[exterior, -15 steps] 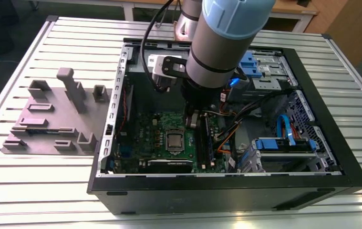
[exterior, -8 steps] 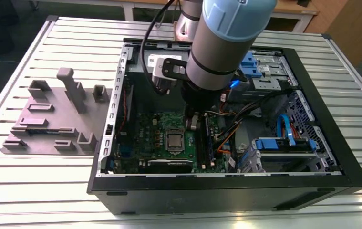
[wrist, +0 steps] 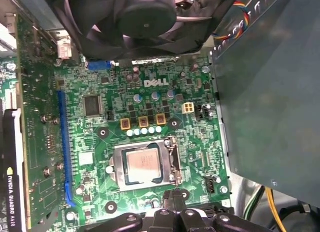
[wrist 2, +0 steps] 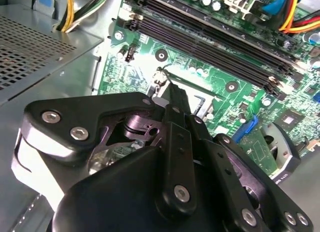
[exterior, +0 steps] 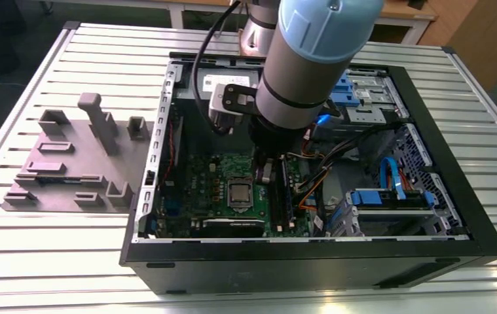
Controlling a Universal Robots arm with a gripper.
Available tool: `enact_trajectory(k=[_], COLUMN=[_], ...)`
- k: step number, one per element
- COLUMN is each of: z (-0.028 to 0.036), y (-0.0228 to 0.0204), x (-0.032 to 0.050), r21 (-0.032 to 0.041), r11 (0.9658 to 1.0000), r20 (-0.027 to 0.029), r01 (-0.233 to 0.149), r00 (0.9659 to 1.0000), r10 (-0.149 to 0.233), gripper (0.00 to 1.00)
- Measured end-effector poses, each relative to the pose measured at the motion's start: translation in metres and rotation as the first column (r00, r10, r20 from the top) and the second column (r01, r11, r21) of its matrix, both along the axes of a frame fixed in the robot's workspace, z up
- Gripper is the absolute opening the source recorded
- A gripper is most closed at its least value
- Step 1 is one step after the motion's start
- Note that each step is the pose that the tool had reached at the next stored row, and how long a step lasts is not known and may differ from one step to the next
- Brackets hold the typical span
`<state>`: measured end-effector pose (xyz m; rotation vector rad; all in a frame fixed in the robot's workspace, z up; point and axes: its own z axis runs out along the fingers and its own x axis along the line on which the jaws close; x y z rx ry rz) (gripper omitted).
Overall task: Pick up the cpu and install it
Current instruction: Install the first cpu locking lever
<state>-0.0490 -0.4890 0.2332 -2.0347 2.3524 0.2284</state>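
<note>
The cpu, a small silver-grey square, lies flat in the metal socket frame of the green motherboard. In the exterior view the cpu shows at the board's middle inside the open computer case. My gripper hangs inside the case just above the board, a little to the side of the socket. In both wrist views its black fingers meet at the tips, with nothing between them: gripper, gripper.
A grey power-supply box stands close beside the socket. A black fan and a graphics card border the board. Memory slots and cables lie near the gripper. A grey fixture sits on the table.
</note>
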Motion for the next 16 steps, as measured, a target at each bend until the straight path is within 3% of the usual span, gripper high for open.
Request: enact_trajectory(k=[16], z=[-0.0046], y=[-0.0091], x=[0.0000], r21=[-0.0058], r11=[1.0000], r20=[0.0000], r01=[0.000], r00=[1.0000], r10=[0.000], gripper=[0.11])
